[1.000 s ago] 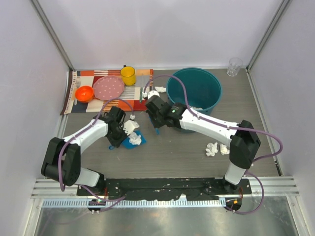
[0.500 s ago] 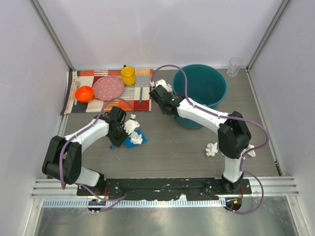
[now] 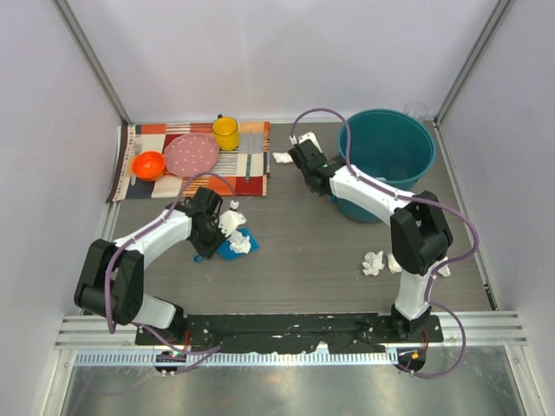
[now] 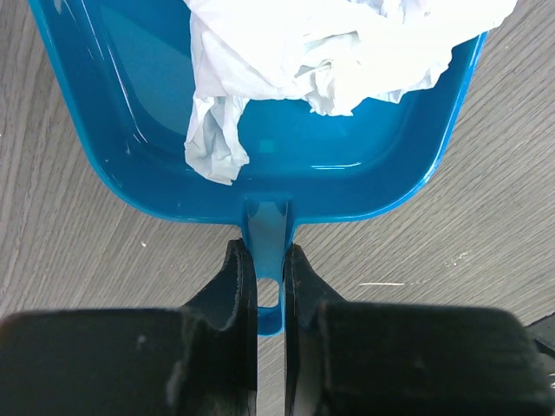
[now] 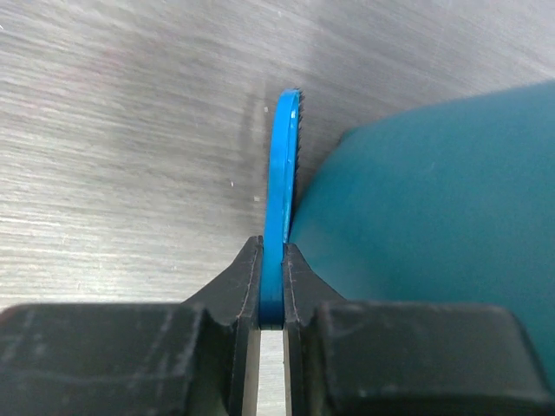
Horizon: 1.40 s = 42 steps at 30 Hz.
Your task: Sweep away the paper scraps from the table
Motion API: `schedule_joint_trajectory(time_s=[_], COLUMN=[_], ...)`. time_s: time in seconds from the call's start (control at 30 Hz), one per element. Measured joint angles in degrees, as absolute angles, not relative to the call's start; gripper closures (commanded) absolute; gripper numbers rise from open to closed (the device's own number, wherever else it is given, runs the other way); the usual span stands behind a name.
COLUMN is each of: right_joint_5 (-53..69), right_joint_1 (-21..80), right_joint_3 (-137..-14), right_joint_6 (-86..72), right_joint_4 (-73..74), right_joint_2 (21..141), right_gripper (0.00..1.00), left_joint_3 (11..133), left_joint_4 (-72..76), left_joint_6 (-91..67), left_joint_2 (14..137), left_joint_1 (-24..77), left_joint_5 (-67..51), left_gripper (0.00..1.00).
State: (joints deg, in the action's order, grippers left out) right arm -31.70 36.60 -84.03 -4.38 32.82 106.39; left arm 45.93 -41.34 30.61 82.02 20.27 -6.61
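My left hand (image 4: 269, 293) is pinching the thin handle of a blue dustpan (image 4: 347, 156), jaws closed down with only that handle between them; the dustpan is lying flat on the left half of the counter (image 3: 295, 251); some of the paper scraps (image 4: 329, 43) are sitting in it, a crumpled white heap filling its far end.

My right hand (image 5: 271, 260) is gripping a blue brush (image 5: 284, 165) edge-on, jaws squeezed tight against its flat sides; the brush is pointing away from me, dark bristles showing at its tip; it is running right alongside the wall of a teal bucket (image 5: 434, 199), touching or just beside it, I cannot tell which; the bucket is crowding the whole right side of that hand.

From above, the right hand is reaching to the far part of the counter, at the bucket's left; one scrap (image 3: 283, 158) is lying just to its left, by the corner of a striped placemat (image 3: 156, 134); more scraps (image 3: 374, 262) are lying loose on the near right of the counter, beside my right arm and well apart from both brush and dustpan.

The placemat is carrying an orange bowl (image 3: 148, 164), a pink plate (image 3: 192, 155) and a yellow cup (image 3: 226, 133), all at the far left, beyond the dustpan.
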Motion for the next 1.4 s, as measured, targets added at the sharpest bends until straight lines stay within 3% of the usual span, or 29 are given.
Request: schedule_joint_trajectory(time_s=[0.2,0.57,0.9,1.1,1.4], right_joint_5=[-31.38,-33.52,-11.53,-4.54,-15.33], right_joint_1=[36.21,33.67,32.75,34.5,48.31], right_joint_3=[-92.25,-119.28,-121.93,-112.66,-82.74], right_joint_6=[1.41,15.05,31.57,37.89,41.65], right_joint_4=[29.1,23.73,24.71,24.75,19.27], right_joint_2=[110.76,134.69,137.6,131.11,113.58], right_gripper=[0.99,0.99,0.99,0.99,0.99], left_joint_3=[45.93,45.93,45.93,45.93,46.11], left_joint_4=[-41.32,-40.93,-40.93,-40.95,-43.13], left_joint_6=[30.57,30.48,30.5,30.52,31.44], left_joint_2=[82.02,82.02,82.02,82.02,82.02], left_joint_1=[20.27,20.12,20.12,20.12,20.1], left_joint_5=[-6.59,-6.55,-6.57,-6.55,-6.55], left_gripper=[1.0,1.0,1.0,1.0,1.0])
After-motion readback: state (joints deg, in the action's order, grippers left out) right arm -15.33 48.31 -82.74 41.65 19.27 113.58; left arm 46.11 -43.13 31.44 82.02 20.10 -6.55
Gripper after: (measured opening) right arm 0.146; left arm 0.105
